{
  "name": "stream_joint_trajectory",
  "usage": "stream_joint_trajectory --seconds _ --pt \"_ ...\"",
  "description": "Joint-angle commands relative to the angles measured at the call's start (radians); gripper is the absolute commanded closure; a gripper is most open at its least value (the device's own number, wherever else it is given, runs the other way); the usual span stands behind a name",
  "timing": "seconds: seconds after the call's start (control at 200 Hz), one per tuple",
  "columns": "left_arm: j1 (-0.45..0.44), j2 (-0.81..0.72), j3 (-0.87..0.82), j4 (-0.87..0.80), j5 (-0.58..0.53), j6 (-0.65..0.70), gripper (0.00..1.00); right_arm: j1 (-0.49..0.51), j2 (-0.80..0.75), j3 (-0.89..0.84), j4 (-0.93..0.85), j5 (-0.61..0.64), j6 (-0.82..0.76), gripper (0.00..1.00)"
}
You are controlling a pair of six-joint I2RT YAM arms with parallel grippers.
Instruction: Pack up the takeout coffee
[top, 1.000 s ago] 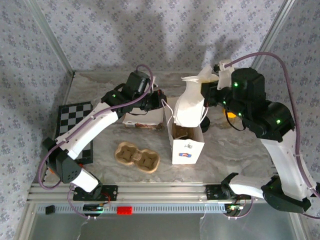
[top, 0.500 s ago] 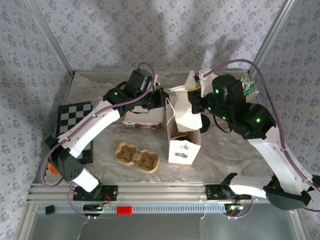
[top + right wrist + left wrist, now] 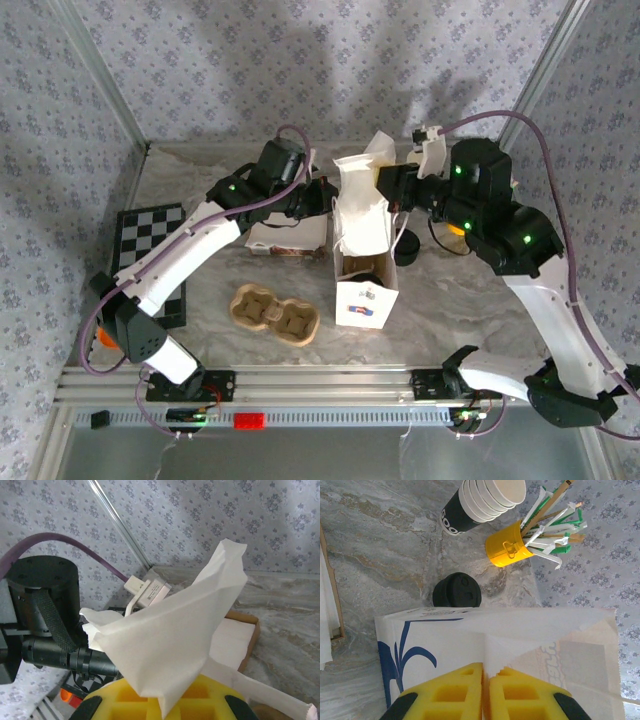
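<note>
White bag (image 3: 362,215), one, gripped by left end effector (image 3: 485,672)

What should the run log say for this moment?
left hand: shut on paper bag rim | right hand: shut on white napkin | bag: upright on table, top open

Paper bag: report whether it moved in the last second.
Yes. The paper bag shifted left, uncovering more of the black lid stack beside it.

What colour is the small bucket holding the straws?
The small bucket is yellow; clearest in left wrist view.
</note>
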Motion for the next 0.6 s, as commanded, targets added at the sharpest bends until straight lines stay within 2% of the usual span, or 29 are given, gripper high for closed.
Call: stream_joint_trajectory --seconds 0.0,0.185,0.34,0.595 --pt "-0.008 -0.002 0.033 -0.004 -0.01 -0.007 0.9 -0.035 -0.011 -0.055 0.045 -0.076 0.073 1.0" --pt "-0.009 -0.006 0.034 -0.005 -0.012 -0.007 0.9 -0.067 -0.027 -0.105 0.033 -0.025 0.053 1.0" --pt "-0.01 -0.006 0.036 -0.01 -0.018 -0.006 0.9 -0.069 -0.027 -0.091 -0.027 0.052 -0.049 1.0" --pt "-0.011 0.0 0.041 -0.013 -0.022 -0.004 0.87 -0.033 -0.038 -0.12 -0.022 -0.036 -0.217 1.0"
